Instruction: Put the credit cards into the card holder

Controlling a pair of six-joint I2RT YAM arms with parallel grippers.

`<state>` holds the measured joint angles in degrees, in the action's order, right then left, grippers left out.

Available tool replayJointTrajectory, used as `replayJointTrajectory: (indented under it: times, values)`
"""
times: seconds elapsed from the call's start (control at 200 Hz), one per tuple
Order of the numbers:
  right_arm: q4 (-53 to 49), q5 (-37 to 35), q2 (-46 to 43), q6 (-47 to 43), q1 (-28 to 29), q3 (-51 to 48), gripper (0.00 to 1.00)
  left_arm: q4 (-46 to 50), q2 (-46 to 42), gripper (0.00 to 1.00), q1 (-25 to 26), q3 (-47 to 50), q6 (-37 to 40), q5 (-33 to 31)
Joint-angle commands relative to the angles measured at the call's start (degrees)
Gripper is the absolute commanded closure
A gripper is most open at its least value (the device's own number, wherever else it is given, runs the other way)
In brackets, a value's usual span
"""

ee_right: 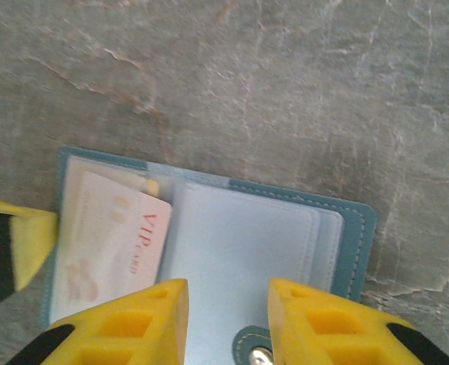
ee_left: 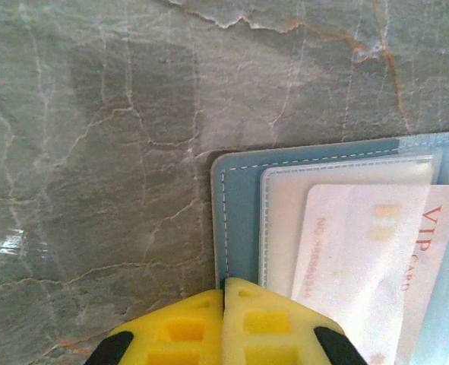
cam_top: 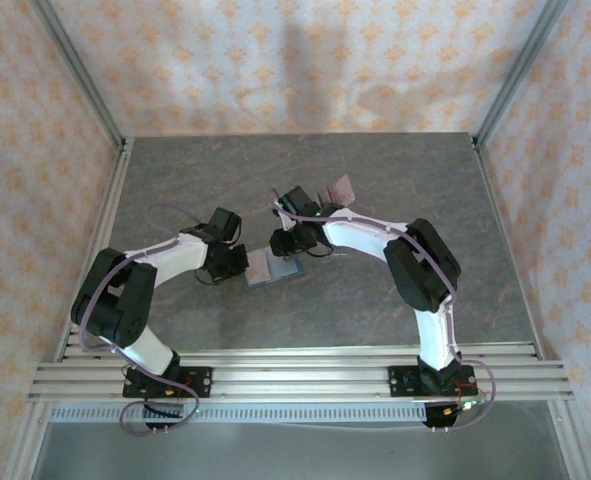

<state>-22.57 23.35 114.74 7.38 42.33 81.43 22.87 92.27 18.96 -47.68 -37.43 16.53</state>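
Left gripper [ee_left: 224, 285] is squeezed shut, its tips touching one edge of the one card holder [ee_right: 247, 243]. It lies open near the middle of the table [cam_top: 175, 180]. Right gripper [ee_right: 228, 293] hangs over it, fingers a little apart, holding nothing. Several cards: the pale card [ee_right: 110, 243] sits in a clear pocket, and the other cards stand nearer the table's far edge.

Cards: several – 1 pale VIP card [ee_left: 361, 258], 1 pinkish card [cam_top: 344, 187], others edge-on. Also 1 card holder [ee_right: 349, 228], 1 tbl [cam_top: 175, 180]. Grippers: 2 – left gripper [ee_left: 224, 289] & right gripper [ee_right: 228, 293], yellow fingers [ee_right: 133, 319], 2 ea.
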Motion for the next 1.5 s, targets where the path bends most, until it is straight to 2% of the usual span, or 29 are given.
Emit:
replayJointTrajectory:
  times: [0.0, 0.31, 0.681, 0.841, 0.971, 1.231, 1.496]
  values:
    - [-3.09, -2.74, 1.91, -2.53, 0.21, 2.25, 0.67, -3.09, 4.31, 1.0, -0.22, 1.9, 0.96, -0.19]
    - [-3.96, -6.78, 4.84, -3.95, 2.43, 2.95, 0.67, -3.16, 4.88, 1.0, -0.2, 1.7, 0.94, -0.07]
    - [-3.94, -19.45, 5.14, -3.84, 5.76, -0.54, 0.7, -3.38, 5.13, 1.0, -0.15, 1.64, 1.04, 0.1]
    - [-3.82, -22.24, 5.58, -3.3, 7.01, -1.7, 0.76, -3.61, 5.28, 1.0, -0.16, 1.71, 0.96, 0.26]
    - [-3.29, -22.21, 5.85, -2.58, 7.49, -2.71, 0.87, -3.54, 5.22, 1.0, -0.18, 1.84, 1.04, 0.32]
    - [-2.74, -22.27, 5.0, -1.85, 8.06, -4.0, 1.0, -3.7, 5.2, 1.0, -0.24, 1.93, 1.0, 0.36]
    - [-3.13, -24.49, 1.41, -2.11, 8.03, -3.06, 1.0, -3.79, 5.29, 1.0, -0.16, 2.06, 1.22, 0.35]
